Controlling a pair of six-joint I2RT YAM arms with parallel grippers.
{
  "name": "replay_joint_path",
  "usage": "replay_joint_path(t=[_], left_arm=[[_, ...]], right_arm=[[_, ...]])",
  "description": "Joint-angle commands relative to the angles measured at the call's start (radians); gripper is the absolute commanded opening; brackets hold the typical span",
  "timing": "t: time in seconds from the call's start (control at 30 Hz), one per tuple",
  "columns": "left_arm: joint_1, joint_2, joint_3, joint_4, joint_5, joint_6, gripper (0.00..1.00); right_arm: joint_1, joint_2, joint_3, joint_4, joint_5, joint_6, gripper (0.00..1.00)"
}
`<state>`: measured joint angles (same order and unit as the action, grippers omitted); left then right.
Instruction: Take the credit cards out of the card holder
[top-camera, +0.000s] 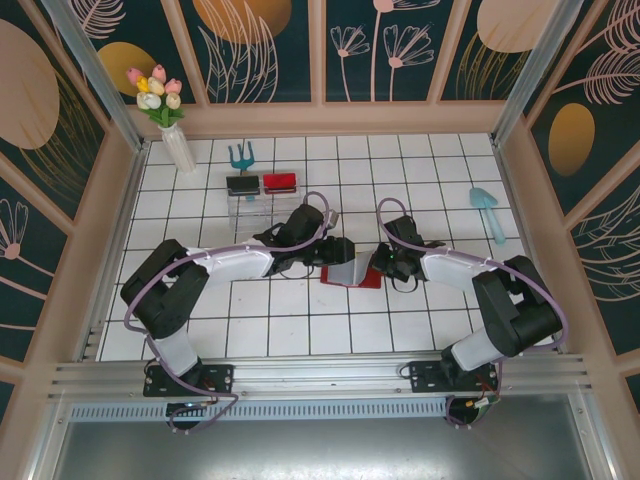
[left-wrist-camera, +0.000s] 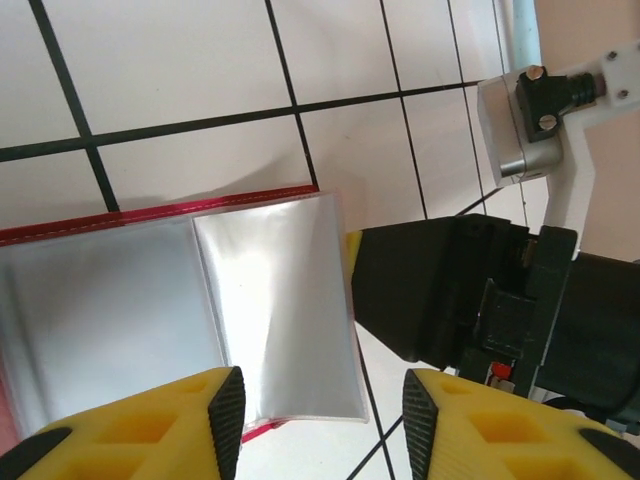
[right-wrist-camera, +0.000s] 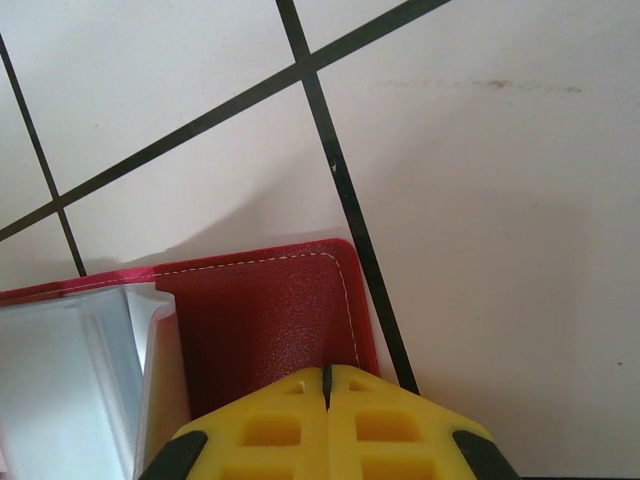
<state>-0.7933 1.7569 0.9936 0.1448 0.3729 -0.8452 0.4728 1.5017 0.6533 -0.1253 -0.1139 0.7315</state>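
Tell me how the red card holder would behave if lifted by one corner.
Probably floppy: the card holder is thin, and its clear pocket leaves bow unevenly. Likely light. The glossy pockets may be slippery; the grained red cover should grip better.

Staged lab booth: white tiled table, leaf-patterned walls, aluminium rails.

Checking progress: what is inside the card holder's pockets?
The card holder lies open: glossy grey-blue pockets, no card visible. Anything tucked deeper in them is hidden.
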Motion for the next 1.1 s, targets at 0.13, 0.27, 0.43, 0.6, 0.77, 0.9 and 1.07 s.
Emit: replay_joint_path(t=[0.13,0.27,0.43,0.6,0.77,0.9,1.07], left_arm=[[-0.006,0.047,0.035,-0.050,-0.012,0.033,0.50],[-0.006,0.066,0.022,-0.090,-0.064,0.032,0.51],[-0.006,0.088,0.016,-0.130,-0.112,0.032,0.52],[-0.006,0.096,0.013,-0.126,-0.109,0.026,0.53],[-0.006,0.098,0.015,-0.143,-0.132,0.023,0.53],[-0.006,0.093,0.015,-0.165,-0.159,0.025,0.53],[-0.006,0.080,0.012,-0.176,-0.188,0.020,0.53]], right_arm=[[-0.004,0.006,-0.034,-0.015,0.005,-0.004,0.00],[-0.004,0.005,-0.032,-0.015,0.005,-0.003,0.00],[-0.004,0.007,-0.033,-0.014,0.005,-0.003,0.00],[-0.004,0.007,-0.032,-0.014,0.003,-0.002,0.00],[-0.004,0.007,-0.034,-0.013,0.003,-0.002,0.00],[-0.003,0.006,-0.038,-0.012,0.003,0.001,0.00],[-0.002,0.006,-0.040,-0.010,0.002,0.002,0.00]])
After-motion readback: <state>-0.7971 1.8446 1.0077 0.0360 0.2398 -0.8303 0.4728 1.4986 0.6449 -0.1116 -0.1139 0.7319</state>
